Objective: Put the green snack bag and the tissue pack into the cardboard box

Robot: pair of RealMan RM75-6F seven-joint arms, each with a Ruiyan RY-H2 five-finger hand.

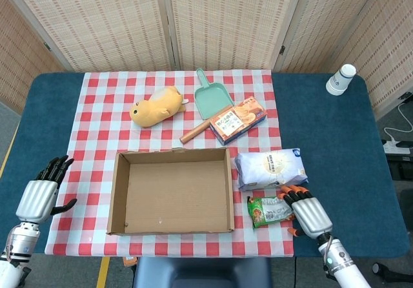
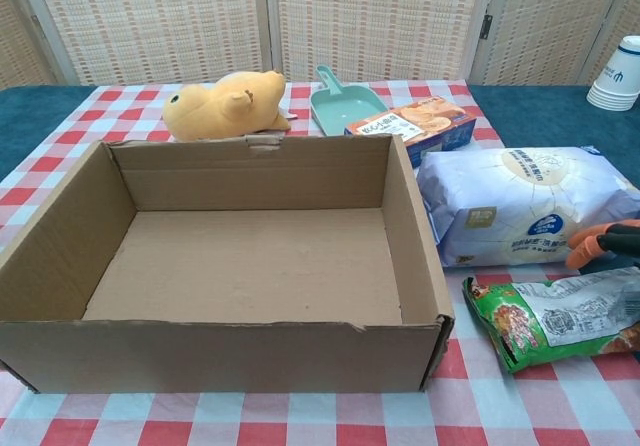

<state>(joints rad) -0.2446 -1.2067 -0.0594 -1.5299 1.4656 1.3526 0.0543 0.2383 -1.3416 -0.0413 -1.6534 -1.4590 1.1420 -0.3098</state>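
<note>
The green snack bag (image 1: pixel 269 210) (image 2: pixel 560 318) lies flat on the checked cloth just right of the cardboard box (image 1: pixel 120 197) (image 2: pixel 60 256), which has nothing in it. The white tissue pack (image 1: pixel 270 168) (image 2: pixel 525 204) lies behind the bag. My right hand (image 1: pixel 308 212) hovers at the bag's right end with fingers stretched out over it; an orange fingertip (image 2: pixel 590 246) shows at the right edge of the chest view, just above the bag. It grips nothing. At the table's left edge my left hand (image 1: pixel 40 194) is open, fingers spread, far from everything.
Behind the box lie a yellow plush toy (image 1: pixel 157 106), a green dustpan (image 1: pixel 213 99), a wooden rolling pin (image 1: pixel 195 132) and a biscuit box (image 1: pixel 238 120). A stack of paper cups (image 1: pixel 340 79) stands at the far right on the blue tabletop.
</note>
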